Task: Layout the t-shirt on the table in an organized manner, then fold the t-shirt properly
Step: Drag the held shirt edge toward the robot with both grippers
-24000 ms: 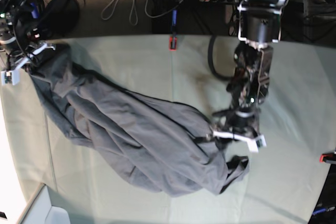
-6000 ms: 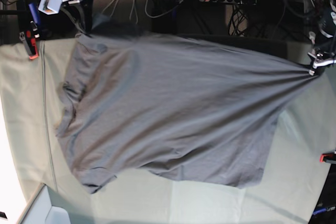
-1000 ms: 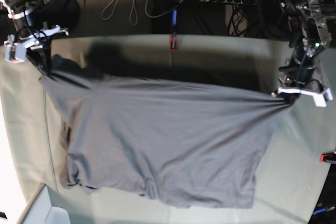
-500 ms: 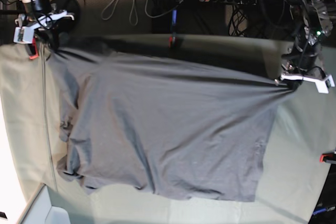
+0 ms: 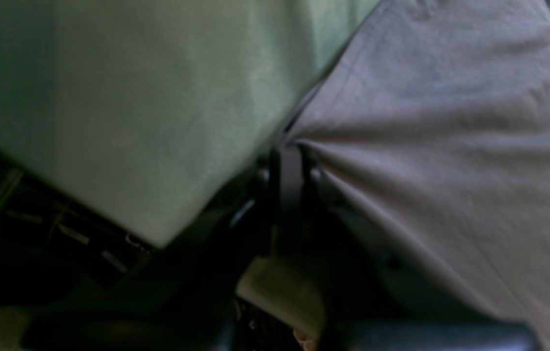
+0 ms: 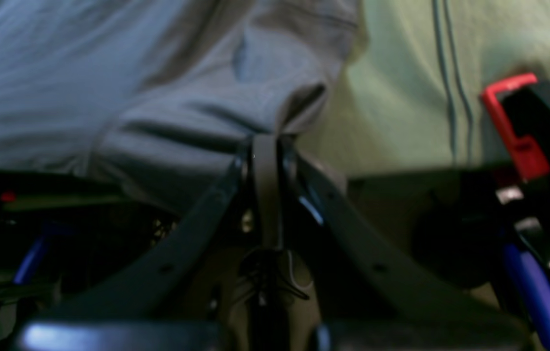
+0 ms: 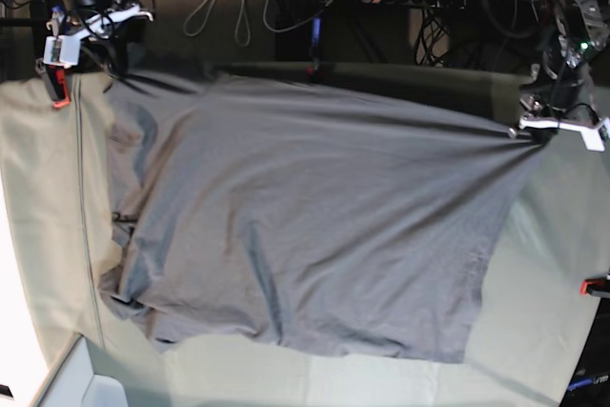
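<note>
Base view: both grippers, left gripper (image 7: 534, 129) and right gripper (image 7: 95, 30), pinch the t-shirt (image 7: 305, 226), now stretched flatter toward the table's (image 7: 553, 293) far edge than moments ago; layout nearly complete.

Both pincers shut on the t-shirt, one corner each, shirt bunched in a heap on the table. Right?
Not a heap. Base view shows the t-shirt stretched wide over the table between the left pincer and right pincer. Both shut on it.
</note>
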